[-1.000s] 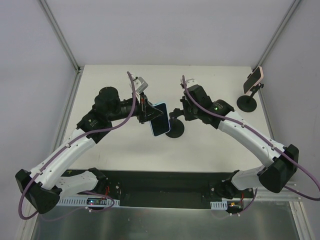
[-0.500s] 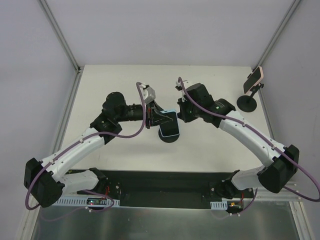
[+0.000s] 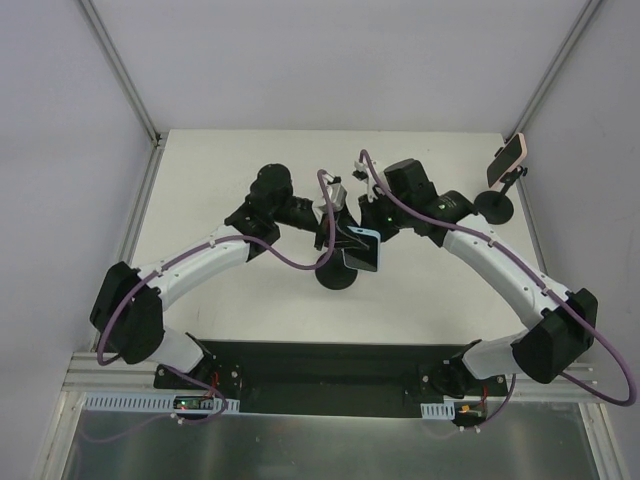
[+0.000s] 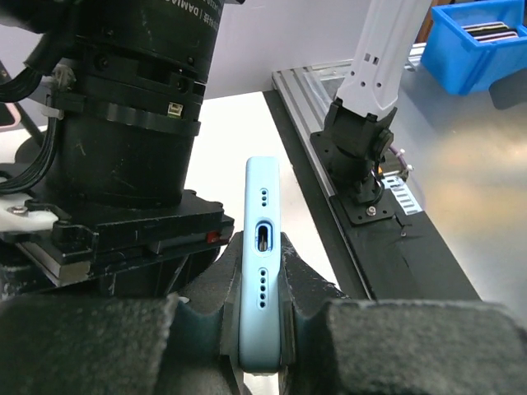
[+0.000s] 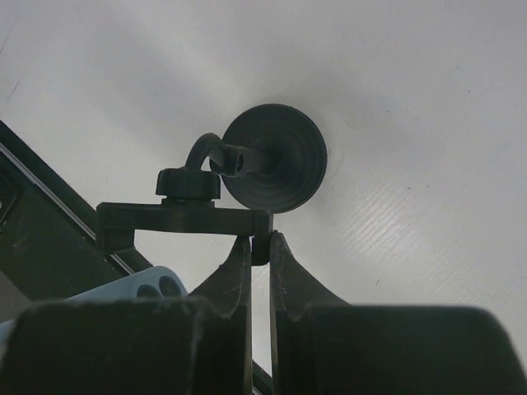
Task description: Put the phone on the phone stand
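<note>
My left gripper (image 3: 343, 235) is shut on a light blue phone (image 3: 363, 251) and holds it on edge just above the black phone stand (image 3: 338, 276) at the table's middle. In the left wrist view the phone (image 4: 262, 271) stands edge-on between the jaws of my left gripper (image 4: 262, 247), its charging port facing the camera. My right gripper (image 3: 373, 220) is shut on the end of the stand's clamp bar (image 5: 185, 218). In the right wrist view my right gripper (image 5: 260, 247) pinches that end, the stand's round base (image 5: 276, 156) lies beyond, and a corner of the phone (image 5: 128, 288) shows at lower left.
A second black stand (image 3: 494, 208) at the back right holds a pink phone (image 3: 507, 160). The right arm's wrist (image 4: 123, 148) is close to the right of the left gripper. The black mounting rail (image 3: 320, 365) runs along the near edge. Grey walls enclose the table.
My left arm has swung right with the blue phone, bringing it over the stand beside the right gripper. The stand has shifted slightly toward the near edge.
</note>
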Robot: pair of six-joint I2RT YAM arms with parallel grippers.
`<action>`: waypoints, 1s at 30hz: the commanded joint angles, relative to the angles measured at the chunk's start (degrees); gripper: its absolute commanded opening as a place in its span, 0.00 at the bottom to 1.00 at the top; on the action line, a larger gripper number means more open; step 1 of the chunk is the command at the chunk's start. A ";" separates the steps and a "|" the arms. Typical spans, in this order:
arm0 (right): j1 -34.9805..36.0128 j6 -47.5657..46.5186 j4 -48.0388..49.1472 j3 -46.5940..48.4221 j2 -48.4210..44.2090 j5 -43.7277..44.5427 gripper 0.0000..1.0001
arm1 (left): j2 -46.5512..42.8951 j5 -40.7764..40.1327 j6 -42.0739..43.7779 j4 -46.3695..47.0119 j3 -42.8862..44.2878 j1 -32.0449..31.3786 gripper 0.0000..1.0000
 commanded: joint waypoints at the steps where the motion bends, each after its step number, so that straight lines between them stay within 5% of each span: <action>1: -0.98 -1.92 0.81 2.72 0.74 -9.38 0.01 | 2.09 7.80 6.07 2.82 6.24 -0.11 0.00; 10: -1.95 -4.21 1.60 1.75 0.39 -14.66 0.01 | 7.09 14.48 6.95 -1.83 9.93 2.61 0.00; 22: -2.91 -5.00 1.16 1.31 -0.23 -13.71 0.01 | 5.35 12.03 16.62 -16.77 11.25 4.63 0.00; 25: -3.00 -4.21 1.42 0.61 -1.10 -8.88 0.00 | 2.55 6.15 16.54 -20.20 9.94 5.25 0.00; 29: -3.00 -2.11 4.05 -1.40 -3.38 -2.72 0.01 | -4.75 -12.19 14.17 -20.47 2.06 5.07 0.00; 30: -2.83 -1.58 4.58 -1.93 -3.65 -2.19 0.00 | -6.50 -21.89 13.03 -20.47 0.63 4.90 0.00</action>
